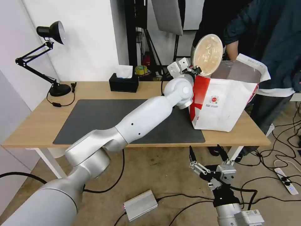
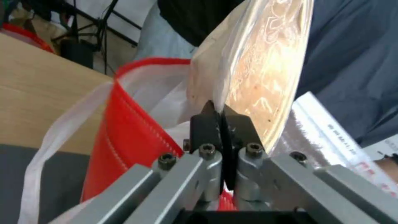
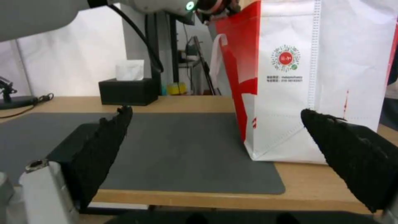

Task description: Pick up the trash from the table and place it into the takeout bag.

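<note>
Your left gripper [image 1: 197,69] pinches one beige paper bowl [image 1: 207,54] above the one takeout bag [image 1: 223,103], seemingly tilted; right gripper [image 1: 207,154] hangs open below the table [image 1: 37,125]

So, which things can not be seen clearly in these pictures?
- Inside of the takeout bag: in the head view its walls and the paper bowl hide what lies in it.
- Left gripper: in the head view the arm's wrist covers its fingers; the left wrist view shows them shut on the bowl's rim.
- Bag top: cut off by the edge in the right wrist view.
- Right gripper: open, below the table edge.
</note>
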Robot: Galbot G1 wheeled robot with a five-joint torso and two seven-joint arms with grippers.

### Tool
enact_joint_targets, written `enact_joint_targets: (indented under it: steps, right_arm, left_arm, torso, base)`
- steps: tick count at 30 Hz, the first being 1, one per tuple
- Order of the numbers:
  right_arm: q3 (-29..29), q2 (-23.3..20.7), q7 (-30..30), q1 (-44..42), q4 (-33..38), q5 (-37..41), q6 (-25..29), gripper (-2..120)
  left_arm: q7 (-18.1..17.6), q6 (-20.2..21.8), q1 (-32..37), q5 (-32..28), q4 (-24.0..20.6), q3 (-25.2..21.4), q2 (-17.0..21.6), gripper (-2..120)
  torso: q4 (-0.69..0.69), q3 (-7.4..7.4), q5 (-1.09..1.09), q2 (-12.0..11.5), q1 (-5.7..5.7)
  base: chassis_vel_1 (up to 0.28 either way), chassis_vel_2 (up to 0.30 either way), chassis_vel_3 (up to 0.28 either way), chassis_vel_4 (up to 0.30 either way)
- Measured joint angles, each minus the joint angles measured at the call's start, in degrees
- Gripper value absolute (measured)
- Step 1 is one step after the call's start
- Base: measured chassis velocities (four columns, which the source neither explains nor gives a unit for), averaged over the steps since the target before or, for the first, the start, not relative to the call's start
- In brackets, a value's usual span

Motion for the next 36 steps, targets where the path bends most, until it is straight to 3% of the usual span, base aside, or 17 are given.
enact_joint_targets:
  steps: [28,31,36]
  right_arm:
    - [0.0,0.0,0.0,0.0,0.0,0.0,0.0,100]
    - [0.0,0.0,0.0,0.0,0.0,0.0,0.0,100]
    - [0.0,0.0,0.0,0.0,0.0,0.0,0.0,100]
  left_arm:
    - [2.9,1.7,0.0,2.3,0.4,4.1,0.6,0]
    - [3.9,0.8,-0.2,3.9,-0.3,5.4,1.0,14]
    - [4.2,0.3,-0.5,4.5,-0.9,6.1,1.2,27]
  torso:
    - [0.00,0.00,0.00,0.0,0.00]
    - [0.00,0.00,0.00,0.0,0.00]
    - [0.00,0.00,0.00,0.0,0.00]
  base:
    - [0.000,0.000,0.000,0.000]
    - [0.000,0.000,0.000,0.000]
    - [0.000,0.000,0.000,0.000]
